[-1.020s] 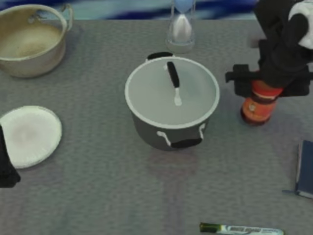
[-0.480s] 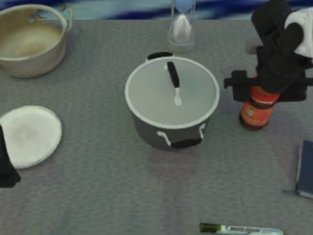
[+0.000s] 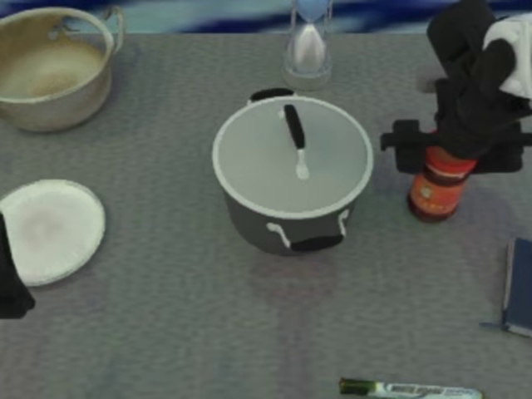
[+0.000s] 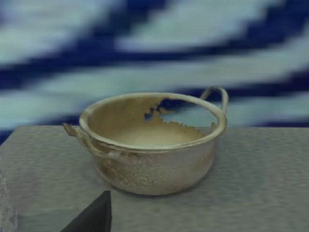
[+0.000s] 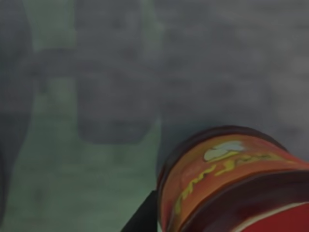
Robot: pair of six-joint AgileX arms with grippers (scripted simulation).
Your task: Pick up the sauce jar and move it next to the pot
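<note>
Grey, faintly textured worktop [image 3: 166,332] fills your overhead view, with a blue-and-white swirled backdrop behind it. Your right gripper [image 3: 455,150] sits over the small dark brown sauce jar with the red-orange lid and orange-red label [image 3: 435,189], closed around its top; the jar stands upright on the worktop, just beside the dark grey round pot with the pale grey white-rimmed lid [image 3: 292,170], on its right. In your right wrist view the jar's label fills the near corner. Your left gripper [image 3: 10,278] is parked at the left edge next to a flat white round plate [image 3: 51,229]; whether it is open you cannot tell. A beige lidless pot [image 3: 51,66], a clear hourglass [image 3: 308,46], a dark blue book [image 3: 519,287] and a marker pen [image 3: 407,388] lie around the edges.
</note>
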